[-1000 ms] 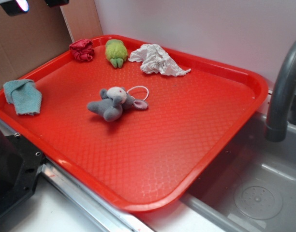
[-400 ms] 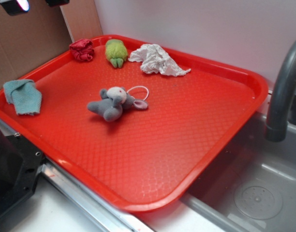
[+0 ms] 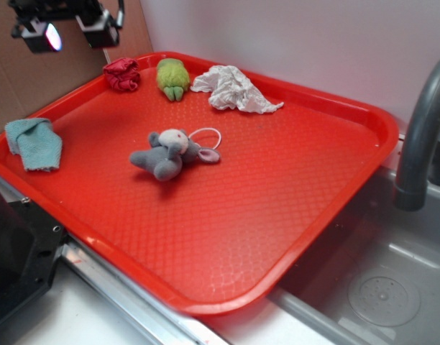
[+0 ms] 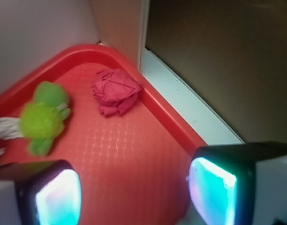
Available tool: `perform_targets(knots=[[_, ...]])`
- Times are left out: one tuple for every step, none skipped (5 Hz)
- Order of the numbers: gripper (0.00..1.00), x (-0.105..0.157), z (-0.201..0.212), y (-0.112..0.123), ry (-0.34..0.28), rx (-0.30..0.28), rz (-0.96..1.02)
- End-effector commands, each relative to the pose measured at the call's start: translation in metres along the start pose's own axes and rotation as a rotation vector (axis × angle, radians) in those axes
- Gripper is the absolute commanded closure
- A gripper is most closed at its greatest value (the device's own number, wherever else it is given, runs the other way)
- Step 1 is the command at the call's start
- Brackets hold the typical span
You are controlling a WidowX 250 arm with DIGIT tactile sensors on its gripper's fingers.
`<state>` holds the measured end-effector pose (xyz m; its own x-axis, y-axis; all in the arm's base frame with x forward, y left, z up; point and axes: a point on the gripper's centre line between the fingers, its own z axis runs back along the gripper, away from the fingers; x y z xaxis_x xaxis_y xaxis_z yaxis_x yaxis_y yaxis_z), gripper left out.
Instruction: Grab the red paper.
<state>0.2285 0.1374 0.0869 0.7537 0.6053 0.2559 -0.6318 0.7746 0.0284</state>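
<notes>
Pale wall and a brown cardboard panel back a kitchen-style tabletop, where a large red tray (image 3: pixel 299 208) sits beside a grey sink (image 3: pixel 378 287) and a dark faucet (image 3: pixel 421 136). At the tray's far-left corner lies the red paper (image 3: pixel 122 74), a small dark-red wad, crumpled into tight folds and roughly round, with no clear long axis. It rests just inside the raised rim, close to the corner, and just left of a green plush toy (image 3: pixel 172 77); the two look near each other but apart. Farther right along the far edge lies a white crumpled tissue (image 3: pixel 233 88). A grey plush mouse (image 3: pixel 170 153) occupies the middle of the tray, and a teal cloth (image 3: pixel 34 142) lies at the left edge.

The gripper (image 3: pixel 69 27) hangs above the tray's far-left side, released, its two glowing fingers spread wide with nothing between them. In the exterior view the wad lies to the gripper's right and lower. The wrist view shows the wad (image 4: pixel 116 90) ahead of the open jaws and between their lines, near the rim, so the coming move likely calls for an advance toward the corner and a descent, with the rim and the green toy (image 4: pixel 44 117) as the nearby things to avoid.
</notes>
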Motion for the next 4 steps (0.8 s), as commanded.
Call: perform_targets(knots=[[0.00,0.029,-0.032,-0.006,-0.037,0.051,0.050],[0.00,0.039,-0.038,-0.003,-0.034,0.042,0.048],[0.00,0.043,-0.040,-0.006,-0.022,0.039,0.043],[0.00,0.047,-0.041,-0.004,-0.045,0.041,0.015]])
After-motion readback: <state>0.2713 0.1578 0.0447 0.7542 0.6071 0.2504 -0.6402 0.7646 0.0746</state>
